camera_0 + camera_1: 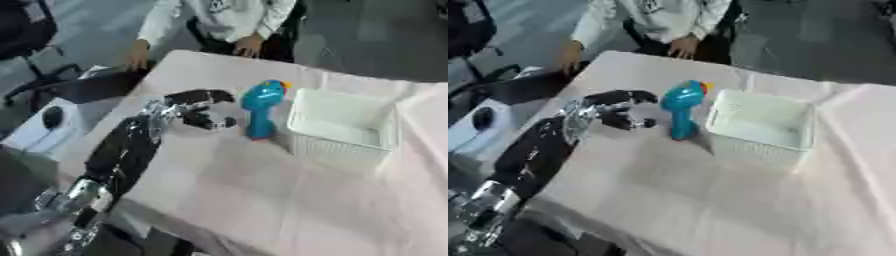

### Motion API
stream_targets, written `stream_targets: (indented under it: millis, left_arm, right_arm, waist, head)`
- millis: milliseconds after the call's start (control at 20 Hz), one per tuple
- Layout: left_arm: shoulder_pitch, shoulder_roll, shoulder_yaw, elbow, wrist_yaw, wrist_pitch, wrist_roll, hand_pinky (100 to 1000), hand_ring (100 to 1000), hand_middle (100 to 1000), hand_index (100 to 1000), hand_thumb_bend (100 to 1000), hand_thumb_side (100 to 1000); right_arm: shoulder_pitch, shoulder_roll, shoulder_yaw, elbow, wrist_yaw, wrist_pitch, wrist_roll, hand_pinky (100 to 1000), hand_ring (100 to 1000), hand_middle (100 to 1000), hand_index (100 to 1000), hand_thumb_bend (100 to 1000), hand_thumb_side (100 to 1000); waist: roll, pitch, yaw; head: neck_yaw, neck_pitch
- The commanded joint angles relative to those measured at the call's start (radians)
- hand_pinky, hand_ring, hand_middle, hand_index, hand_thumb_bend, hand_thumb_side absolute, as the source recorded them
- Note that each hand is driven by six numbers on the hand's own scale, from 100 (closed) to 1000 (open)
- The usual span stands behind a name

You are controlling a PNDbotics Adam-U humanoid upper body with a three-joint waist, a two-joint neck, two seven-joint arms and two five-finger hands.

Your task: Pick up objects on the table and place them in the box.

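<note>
On my bench [262,200] the toy [261,107] stands between my left hand [197,110] and the box [341,127], just beside the box.

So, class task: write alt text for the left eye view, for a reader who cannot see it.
A robot's left hand, fingers open, reaches towards an upright blue toy standing on a table with a pink cloth. A white basket sits just right of the toy, with nothing visible inside.

Both head eyes look down, sharing the table [262,200] and box [763,125].
</note>
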Motion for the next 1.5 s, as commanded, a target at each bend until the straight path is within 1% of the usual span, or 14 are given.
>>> stream_targets:
  millis: [50,650,1100,1500]
  left_arm:
    - [-0.015,0.030,0.002,-0.019,0.008,-0.002,-0.002,931,996,1000,1000,977,1000]
    - [-0.007,0.029,-0.006,-0.037,0.025,-0.015,-0.019,926,996,1000,1000,975,1000]
    - [0.010,0.018,-0.030,-0.080,0.080,-0.032,-0.089,923,995,1000,1000,971,1000]
    - [0.013,0.005,-0.038,-0.097,0.089,-0.030,-0.122,921,995,1000,1000,971,1000]
  right_arm:
    - [-0.014,-0.002,-0.003,-0.012,-0.006,0.001,0.002,295,100,100,496,100,1000]
    - [-0.014,-0.003,-0.003,-0.012,-0.005,0.002,0.002,295,100,100,496,100,1000]
    - [-0.015,-0.002,-0.003,-0.012,-0.005,0.002,0.001,295,100,100,496,100,1000]
    - [-0.017,-0.001,-0.003,-0.012,-0.006,0.002,0.000,296,100,100,496,100,1000]
  waist:
    - [-0.002,-0.012,0.000]
    - [-0.002,-0.013,0.000]
    - [-0.001,-0.013,0.000]
    - [-0.001,-0.014,-0.002]
  head:
    - [0.010,-0.002]
    - [0.012,0.002]
    - [0.016,0.005]
    - [0.016,-0.001]
